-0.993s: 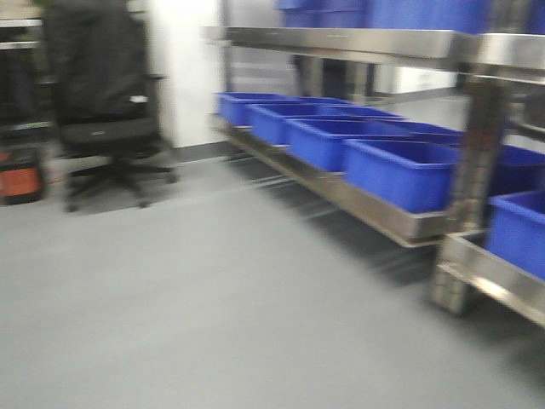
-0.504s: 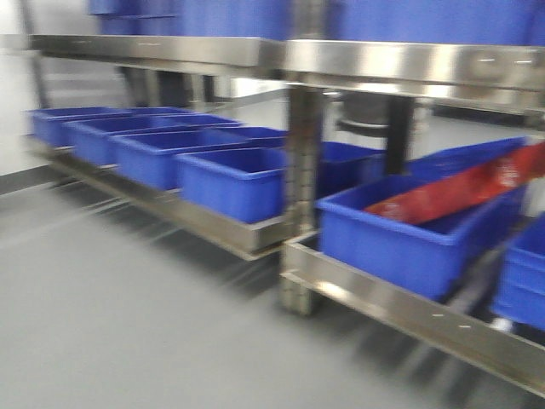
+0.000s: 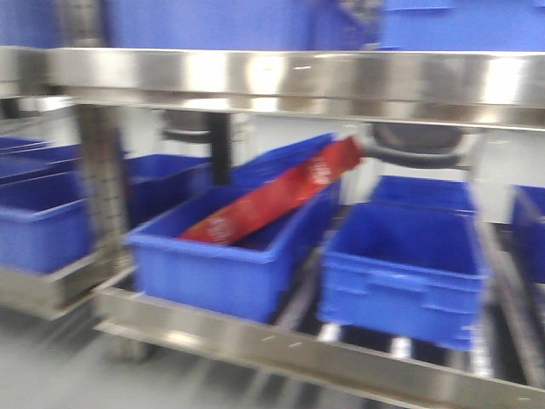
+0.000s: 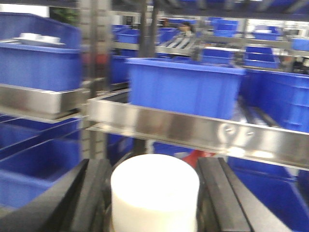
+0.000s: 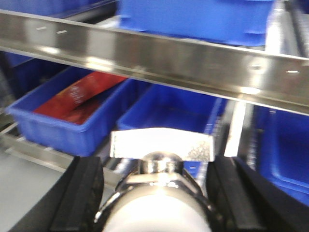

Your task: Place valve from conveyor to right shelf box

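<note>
Bright light, heavy motion blur, glare on steel shelf rail [image 3: 281, 81]

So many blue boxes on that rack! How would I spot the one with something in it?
On the steel rack, look at the lower shelf. Just right of its upright post sits a blue box with a long red packet leaning across it; the neighbouring box on its right looks empty.

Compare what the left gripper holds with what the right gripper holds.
The left gripper holds a plain white cylinder; the right gripper holds a shiny metal valve. The cylinder is flat-topped; the valve has a domed cap and flat handle. Both sit between black fingers.
</note>
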Robot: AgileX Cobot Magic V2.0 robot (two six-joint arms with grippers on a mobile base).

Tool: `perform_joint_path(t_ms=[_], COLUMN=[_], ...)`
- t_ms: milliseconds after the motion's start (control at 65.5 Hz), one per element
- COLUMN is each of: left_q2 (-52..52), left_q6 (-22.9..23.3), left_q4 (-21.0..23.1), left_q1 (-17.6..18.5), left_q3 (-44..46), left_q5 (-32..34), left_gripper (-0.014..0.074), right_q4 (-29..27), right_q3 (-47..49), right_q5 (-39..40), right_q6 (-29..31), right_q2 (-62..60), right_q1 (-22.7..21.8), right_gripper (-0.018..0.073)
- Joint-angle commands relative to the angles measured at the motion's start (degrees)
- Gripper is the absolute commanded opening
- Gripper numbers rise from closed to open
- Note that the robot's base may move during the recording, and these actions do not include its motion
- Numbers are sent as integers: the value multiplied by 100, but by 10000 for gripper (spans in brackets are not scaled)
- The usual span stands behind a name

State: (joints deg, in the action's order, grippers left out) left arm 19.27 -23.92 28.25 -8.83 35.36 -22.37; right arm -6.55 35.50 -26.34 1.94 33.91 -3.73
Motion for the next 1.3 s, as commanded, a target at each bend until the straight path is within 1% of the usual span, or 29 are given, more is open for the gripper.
perform_joint_path(t_ms=[0,1283], left_q2=[-25,-25], left_q6=[-16,-16], left_q4=[55,55], left_q1=[7,7], left_q3=[35,35], left_q5=[244,244], left_gripper=[-111,-111], right_q4=[59,59], right_q3=[32,32], right_q5=[407,407], right_q6=[24,24], right_q2=[-48,-48], right_q1=[-25,-25], right_gripper=[-164,-164])
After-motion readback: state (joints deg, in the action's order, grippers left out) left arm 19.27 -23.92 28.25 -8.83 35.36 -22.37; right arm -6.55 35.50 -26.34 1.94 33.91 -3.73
